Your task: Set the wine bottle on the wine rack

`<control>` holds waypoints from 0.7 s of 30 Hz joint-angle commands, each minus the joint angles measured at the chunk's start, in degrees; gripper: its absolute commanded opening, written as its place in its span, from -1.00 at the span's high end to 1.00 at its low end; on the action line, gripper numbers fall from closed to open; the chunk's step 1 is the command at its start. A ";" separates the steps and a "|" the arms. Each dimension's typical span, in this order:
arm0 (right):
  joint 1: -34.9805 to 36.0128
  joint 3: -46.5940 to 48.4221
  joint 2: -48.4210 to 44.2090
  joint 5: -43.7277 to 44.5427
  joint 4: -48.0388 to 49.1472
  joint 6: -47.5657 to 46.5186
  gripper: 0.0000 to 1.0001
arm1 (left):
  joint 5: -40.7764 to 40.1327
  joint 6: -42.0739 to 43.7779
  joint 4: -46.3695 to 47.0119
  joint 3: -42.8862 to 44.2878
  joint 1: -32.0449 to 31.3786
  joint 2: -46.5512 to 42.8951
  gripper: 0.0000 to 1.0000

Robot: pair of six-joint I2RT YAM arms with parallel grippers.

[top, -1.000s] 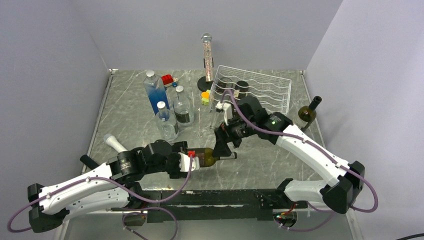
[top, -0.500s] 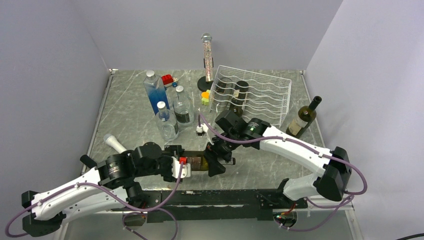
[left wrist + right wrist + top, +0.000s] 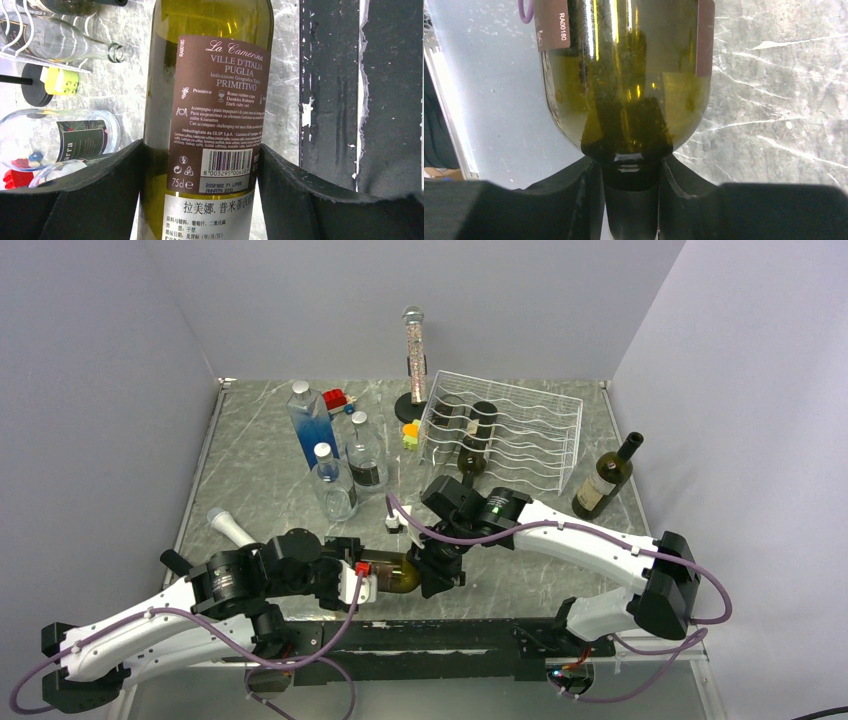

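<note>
The wine bottle [image 3: 397, 573] is olive-green glass with a brown label. It is held lying sideways just above the table's near edge. My left gripper [image 3: 366, 577] is shut on its body; in the left wrist view the black fingers [image 3: 90, 200] press both sides of the labelled bottle [image 3: 220, 75]. My right gripper [image 3: 436, 571] is shut on the neck; in the right wrist view the bottle's shoulder [image 3: 624, 75] bulges above the gripper [image 3: 631, 200]. The white wire wine rack [image 3: 530, 425] stands at the back right, apart from both grippers.
A dark bottle [image 3: 477, 436] lies in the rack's left cradle. Another wine bottle [image 3: 603, 482] stands right of the rack. Clear and blue bottles [image 3: 335, 450] stand back left, beside toy blocks [image 3: 410, 433] and a glitter tube [image 3: 413, 360]. A white-handled object [image 3: 229, 528] lies left.
My right gripper came down from near the rack to the bottle's neck and shut on it. The left arm drew the bottle slightly left and nearer, still holding it.
</note>
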 commanded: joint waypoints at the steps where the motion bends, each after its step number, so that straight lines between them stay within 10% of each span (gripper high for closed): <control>1: 1.40 -0.02 -0.24 -0.71 2.76 0.21 0.51 | -3.21 0.63 10.26 3.64 0.28 -0.57 0.98; 6: 1.42 -0.14 -0.93 3.98 4.57 2.82 1.00 | -3.32 0.80 10.76 3.18 0.28 -0.33 0.94; 9: 1.63 -0.09 -1.95 6.78 5.72 5.15 1.00 | -5.12 0.83 11.16 2.27 0.28 -0.90 0.16; 13: 3.20 0.47 -5.01 10.20 7.48 8.83 1.00 | -5.77 1.04 10.91 1.16 0.28 -1.36 -0.25; 15: 3.96 0.78 -6.34 11.66 8.38 10.06 1.00 | -5.97 1.12 10.83 0.59 0.28 -1.40 -0.97; 21: 4.83 2.49 -8.24 14.63 7.96 11.56 1.00 | -6.78 0.86 10.15 0.27 0.28 -1.82 -0.99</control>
